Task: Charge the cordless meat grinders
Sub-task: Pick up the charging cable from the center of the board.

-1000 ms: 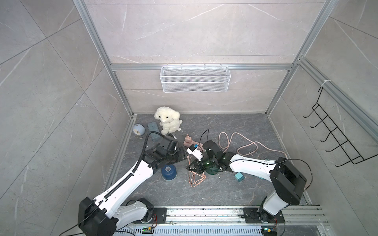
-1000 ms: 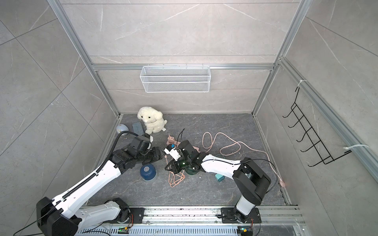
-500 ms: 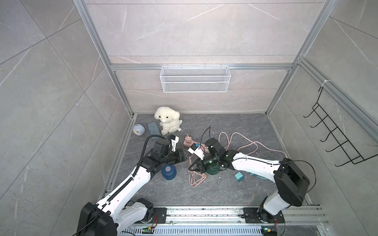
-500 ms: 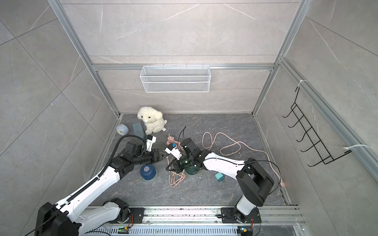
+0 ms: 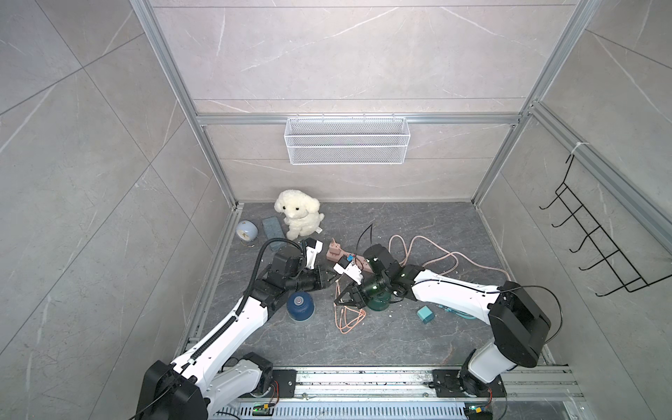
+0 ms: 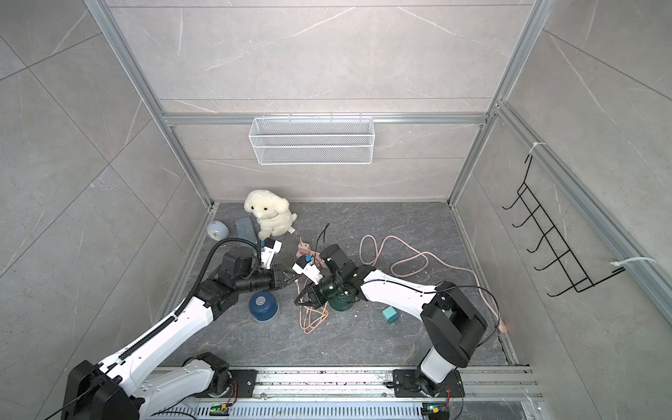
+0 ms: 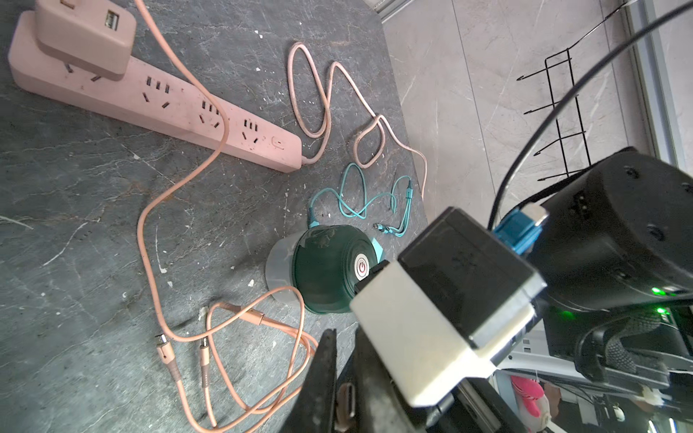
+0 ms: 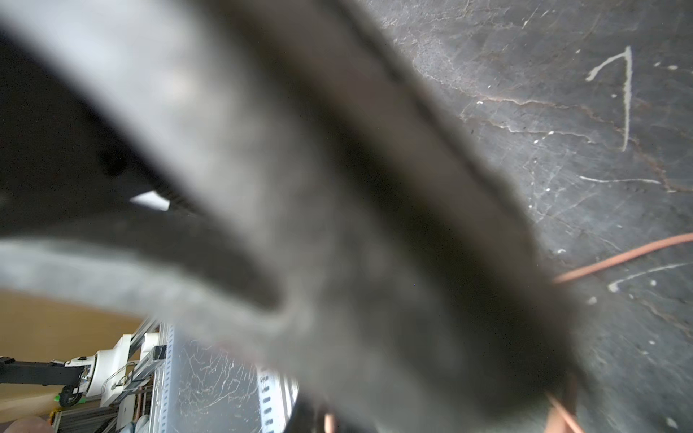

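The dark green grinder (image 5: 378, 304) (image 7: 326, 270) stands on the floor under my right wrist. To its left, just in front of my left forearm, is the navy blue grinder (image 5: 300, 307) (image 6: 262, 305). In both top views my left gripper (image 5: 332, 280) (image 6: 291, 280) points right and nearly meets my right gripper (image 5: 345, 296) (image 6: 304, 296). In the left wrist view the left gripper (image 7: 345, 333) is shut on a pink cable's connector (image 7: 347, 400). The right wrist view is mostly blocked by a grey blur. My right gripper (image 8: 326, 416) looks shut there, with something pink between its jaws.
The pink cable (image 5: 347, 320) (image 7: 150, 210) loops on the floor from a pink adapter (image 7: 86, 37) on a pink power strip (image 7: 161, 101). A teal plug cube (image 5: 424, 314) and teal cable (image 7: 360, 198) lie to the right. Plush dog (image 5: 298, 218) and pale blue ball (image 5: 247, 231) sit back left.
My left gripper moved only a little beside the right gripper and closed on the pink connector. The right gripper rose a little off the green grinder.
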`<state>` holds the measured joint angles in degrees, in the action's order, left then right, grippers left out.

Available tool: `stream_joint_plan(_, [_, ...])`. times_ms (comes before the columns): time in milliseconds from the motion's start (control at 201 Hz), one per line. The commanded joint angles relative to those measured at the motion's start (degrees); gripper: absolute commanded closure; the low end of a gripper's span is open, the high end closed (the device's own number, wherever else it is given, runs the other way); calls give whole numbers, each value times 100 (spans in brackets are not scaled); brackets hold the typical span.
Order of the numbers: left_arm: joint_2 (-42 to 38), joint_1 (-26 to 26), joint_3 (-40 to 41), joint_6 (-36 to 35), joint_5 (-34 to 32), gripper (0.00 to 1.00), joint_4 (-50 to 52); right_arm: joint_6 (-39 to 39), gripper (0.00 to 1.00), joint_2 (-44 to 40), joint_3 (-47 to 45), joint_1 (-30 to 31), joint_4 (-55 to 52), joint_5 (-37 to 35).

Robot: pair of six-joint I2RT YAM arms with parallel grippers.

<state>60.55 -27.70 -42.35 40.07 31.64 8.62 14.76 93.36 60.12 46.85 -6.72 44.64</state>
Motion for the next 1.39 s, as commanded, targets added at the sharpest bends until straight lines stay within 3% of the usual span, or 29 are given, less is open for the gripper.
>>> stream_joint_plan(0, [-66,45,-124,-96,150,95,-30,-134,100,3,181,17,-200,71])
stream_joint_plan(70, [-36,47,-125,-96,152,99,3,-147,96,-5,209,6,-203,71])
stream_joint_plan(209, [-75,55,-61,-81,132,100,-35,-236,79,-94,184,-123,-180,165])
stream_joint_plan(319, [-266,98,98,104,115,100,-376,-149,76,-206,75,-310,131,520])
stream_joint_plan(647, [-654,102,844,904,68,100,-1660,558,73,-171,-33,-632,1490,1426])
stream_joint_plan(767, [-736,104,1073,1180,84,100,-2205,554,72,-41,87,-647,1417,1478])
stream_joint_plan(1150, [-1045,98,1282,1406,80,100,-2540,717,70,182,206,-677,1549,1484])
stream_joint_plan(1389, [-1135,98,1362,1426,53,100,-2515,1105,76,222,200,-701,2067,1690])
